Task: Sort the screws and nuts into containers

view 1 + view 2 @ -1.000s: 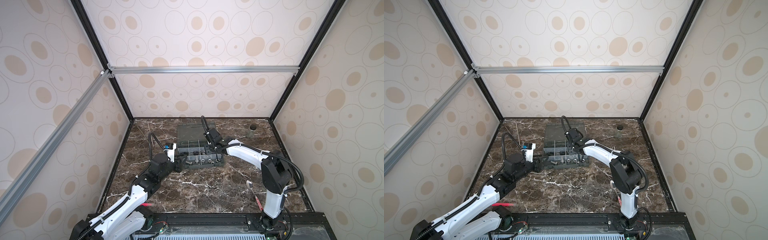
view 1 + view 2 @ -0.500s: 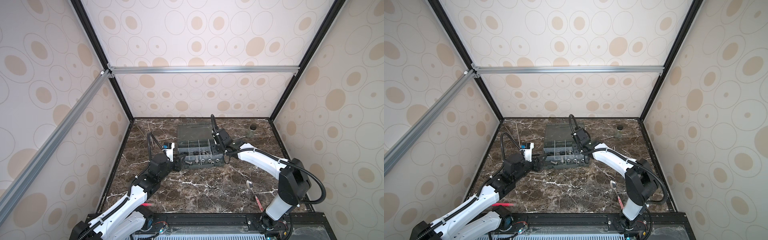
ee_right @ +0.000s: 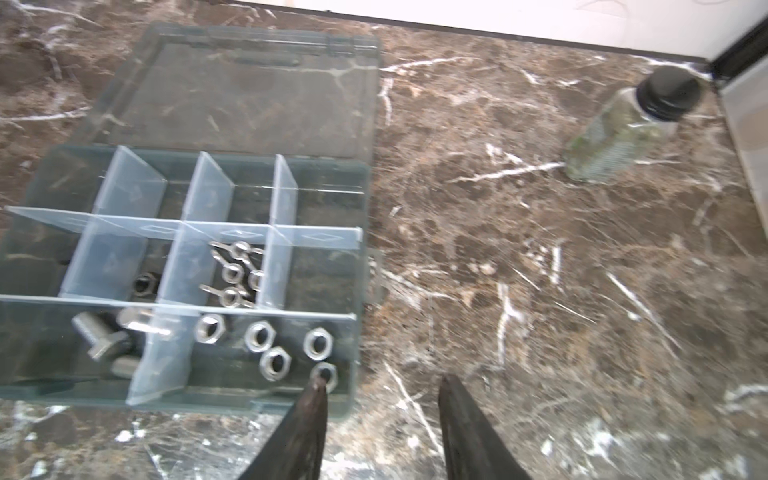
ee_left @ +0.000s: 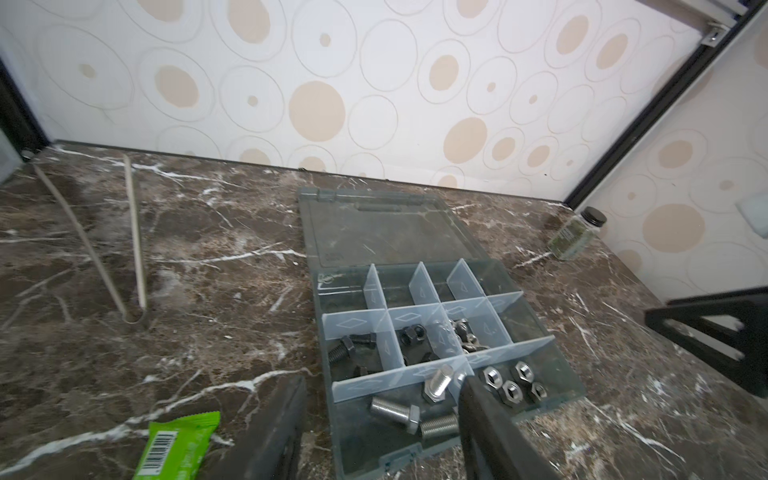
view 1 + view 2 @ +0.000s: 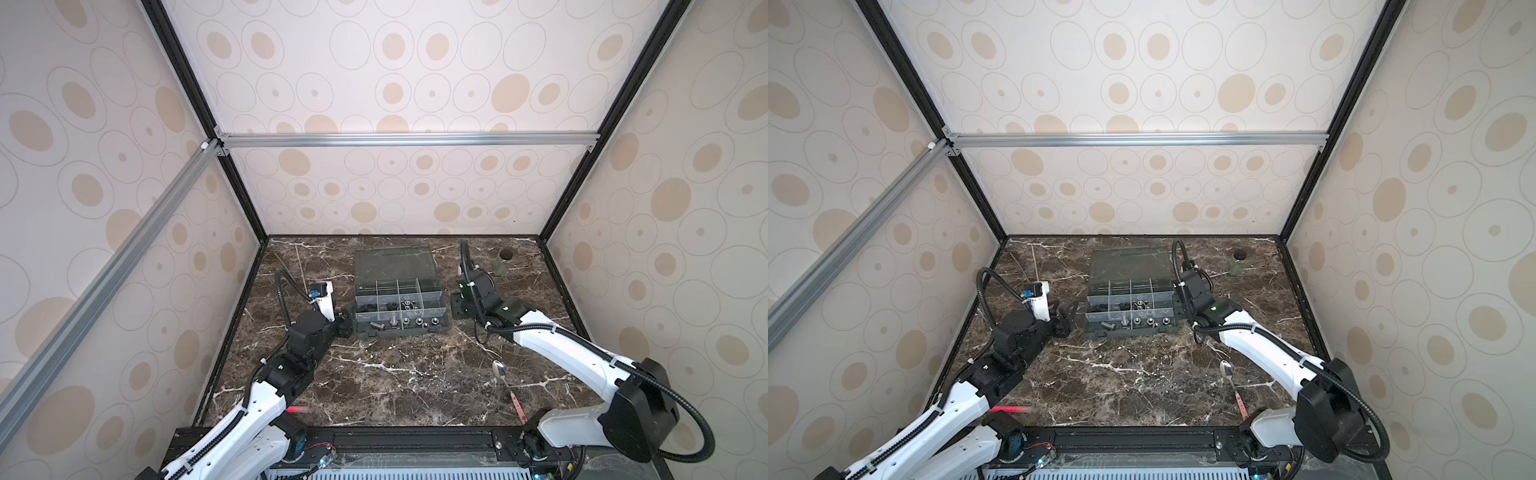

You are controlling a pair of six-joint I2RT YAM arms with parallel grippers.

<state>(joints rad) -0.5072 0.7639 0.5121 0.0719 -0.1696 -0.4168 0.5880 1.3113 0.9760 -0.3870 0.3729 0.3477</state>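
**Marble desk, open organizer box, both hands released**

Brown marble with white veins makes up the desk (image 5: 395,386), walled in by panels printed with beige ovals. The two white-and-black arms reach in from the near edge, the left arm (image 5: 257,407) to the box's left end and the right arm (image 5: 557,345) to its right end.

The grey organizer box (image 5: 403,331) sits mid-desk toward the back. Its clear lid (image 5: 392,262) is swung open and lies flat on the desk behind it. Translucent dividers split the box into compartments (image 4: 419,286).

The left hand (image 5: 1067,311) sits just beside the box's left end with its fingers spread and nothing between them. In the left wrist view one finger (image 4: 490,432) crosses in front of the front row. The right hand (image 5: 457,306) is just beside the right end, also spread and empty. In the right wrist view only bare desk shows between its fingers, and I cannot tell whether it touches the box.

A glass jar (image 5: 503,264) with a black cap stands near the back right corner. A metal spoon (image 5: 500,370) lies near the right arm. Two wooden sticks (image 4: 133,232) lie far left, and a green wrapper (image 4: 174,446) lies near the left hand.

All the fasteners that show lie inside the box:
- **Front row:** silver screws (image 4: 395,411) in the left compartment, silver nuts (image 3: 257,336) in the right.
- **Middle row, from the left:** black screws (image 4: 349,349), then black nuts (image 4: 413,334), then silver wing-shaped pieces (image 3: 232,270).
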